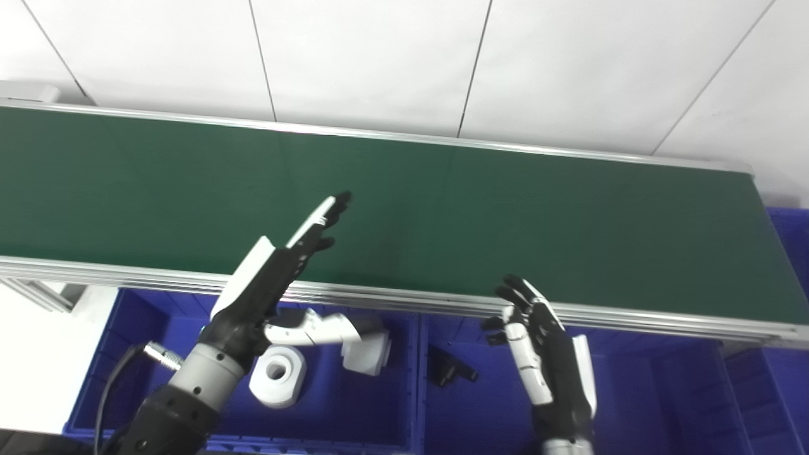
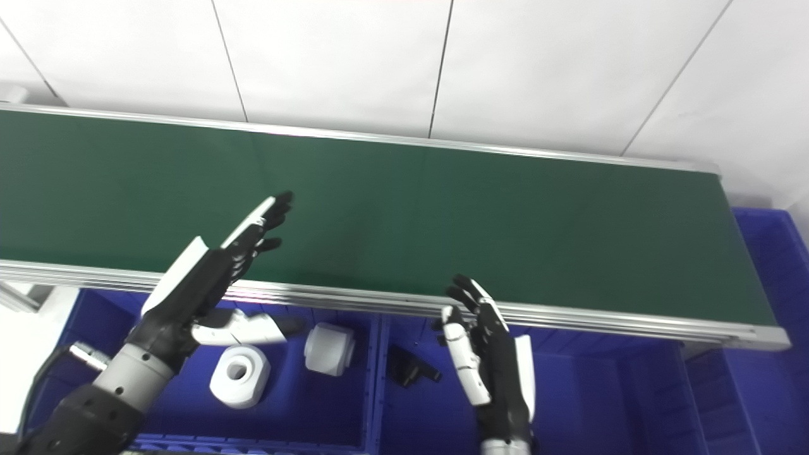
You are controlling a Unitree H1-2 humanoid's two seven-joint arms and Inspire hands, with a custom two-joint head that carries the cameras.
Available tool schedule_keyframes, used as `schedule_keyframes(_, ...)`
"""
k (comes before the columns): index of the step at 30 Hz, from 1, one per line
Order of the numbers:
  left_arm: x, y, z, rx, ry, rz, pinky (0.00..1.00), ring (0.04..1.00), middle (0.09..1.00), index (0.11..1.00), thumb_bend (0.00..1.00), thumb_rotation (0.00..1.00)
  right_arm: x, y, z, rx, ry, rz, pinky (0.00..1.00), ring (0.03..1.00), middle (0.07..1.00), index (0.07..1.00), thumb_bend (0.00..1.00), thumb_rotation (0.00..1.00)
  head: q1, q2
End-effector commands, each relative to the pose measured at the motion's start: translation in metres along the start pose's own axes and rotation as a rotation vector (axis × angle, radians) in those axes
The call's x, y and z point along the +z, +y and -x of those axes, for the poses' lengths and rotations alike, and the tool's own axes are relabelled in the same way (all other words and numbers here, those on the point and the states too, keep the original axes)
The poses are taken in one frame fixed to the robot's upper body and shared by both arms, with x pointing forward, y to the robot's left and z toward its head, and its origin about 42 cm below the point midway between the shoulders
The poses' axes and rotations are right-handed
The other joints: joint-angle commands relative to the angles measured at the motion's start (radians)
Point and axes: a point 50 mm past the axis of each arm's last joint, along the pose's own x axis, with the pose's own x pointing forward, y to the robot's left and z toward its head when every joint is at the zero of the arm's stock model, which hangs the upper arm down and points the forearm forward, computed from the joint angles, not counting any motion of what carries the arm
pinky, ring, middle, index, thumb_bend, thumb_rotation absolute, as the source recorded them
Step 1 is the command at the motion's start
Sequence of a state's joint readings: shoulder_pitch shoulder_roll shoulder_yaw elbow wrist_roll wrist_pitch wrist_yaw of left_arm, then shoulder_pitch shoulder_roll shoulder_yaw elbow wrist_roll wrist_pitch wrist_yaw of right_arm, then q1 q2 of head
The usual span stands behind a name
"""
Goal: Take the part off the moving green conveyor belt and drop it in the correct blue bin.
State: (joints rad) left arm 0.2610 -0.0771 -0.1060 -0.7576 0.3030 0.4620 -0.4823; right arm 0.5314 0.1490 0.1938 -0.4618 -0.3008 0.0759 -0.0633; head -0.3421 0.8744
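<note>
Both robot hands are released and hold nothing. From the left eye view, the left robot hand (image 1: 278,265) reaches up and to the right with its fingers stretched straight and apart, the fingertips (image 1: 338,202) over the near half of the green conveyor belt (image 1: 505,215). The right robot hand (image 1: 543,341) stands upright at the belt's near metal rail (image 1: 411,297), fingers loosely spread. No part shows on the belt surface in this view. Below the rail sit blue bins. The left blue bin (image 1: 354,404) holds a white ring-shaped part (image 1: 278,376) and a white cylinder part (image 1: 370,351). The middle blue bin (image 1: 638,404) holds a small black part (image 1: 450,370), just left of the right robot hand. Another blue bin (image 1: 790,234) shows at the belt's far right end.

From the right eye view, the left robot hand (image 2: 208,272) again shows flat, spread fingers over the belt's (image 2: 474,215) near edge, and the right robot hand (image 2: 486,354) is likewise slack with nothing between its fingers. The belt carries no visible part here either. The white ring-shaped part (image 2: 240,376) lies near the front of the left blue bin (image 2: 316,411), and the white cylinder part (image 2: 330,349) just to its right. The black part (image 2: 411,368) rests in the middle blue bin (image 2: 600,404), near its left wall.
</note>
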Motion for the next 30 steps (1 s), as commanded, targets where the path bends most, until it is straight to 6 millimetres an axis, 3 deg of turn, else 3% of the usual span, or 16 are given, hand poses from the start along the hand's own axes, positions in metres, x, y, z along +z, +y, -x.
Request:
schedule_keyframes(1, -0.005, -0.009, 0.005, 0.048, 0.012, 0.099, 0.99, 1.000, 1.000, 1.000, 0.63, 0.75, 0.016, 0.010, -0.003, -0.035, -0.030, -0.016, 0.58, 0.635, 0.796, 0.823, 0.55, 0.80, -0.052, 0.003)
schedule_keyframes(4, -0.031, -0.018, 0.006, 0.080, 0.032, 0.093, 1.00, 1.000, 1.000, 1.000, 0.58, 0.83, 0.017, 0.019, -0.005, -0.052, -0.010, -0.004, 0.60, 0.665, 0.802, 0.818, 0.61, 0.81, -0.106, 0.001)
schedule_keyframes(8, -0.067, -0.009, -0.001, 0.063, -0.010, -0.011, 1.00, 0.992, 1.000, 1.000, 0.55, 0.78, 0.016, 0.030, -0.009, -0.068, 0.005, -0.003, 0.59, 0.673, 0.796, 0.818, 0.65, 0.83, -0.169, -0.008)
schedule_keyframes(14, -0.074, -0.003, -0.004, 0.048, -0.070, -0.047, 1.00, 0.989, 1.000, 1.000, 0.55, 0.77, 0.015, 0.035, -0.010, -0.086, 0.012, -0.001, 0.57, 0.662, 0.790, 0.814, 0.63, 0.83, -0.193, -0.020)
schedule_keyframes(25, -0.075, -0.012, 0.002, 0.074, -0.100, -0.059, 1.00, 0.967, 0.981, 1.000, 0.52, 0.75, 0.010, 0.028, -0.006, -0.086, 0.017, 0.017, 0.57, 0.651, 0.786, 0.810, 0.62, 0.84, -0.145, -0.036)
schedule_keyframes(30, -0.073, -0.015, 0.005, 0.108, -0.143, -0.070, 0.97, 0.952, 0.984, 1.000, 0.52, 0.79, 0.008, 0.026, -0.003, -0.084, 0.017, 0.018, 0.58, 0.664, 0.801, 0.810, 0.61, 0.84, -0.139, -0.046)
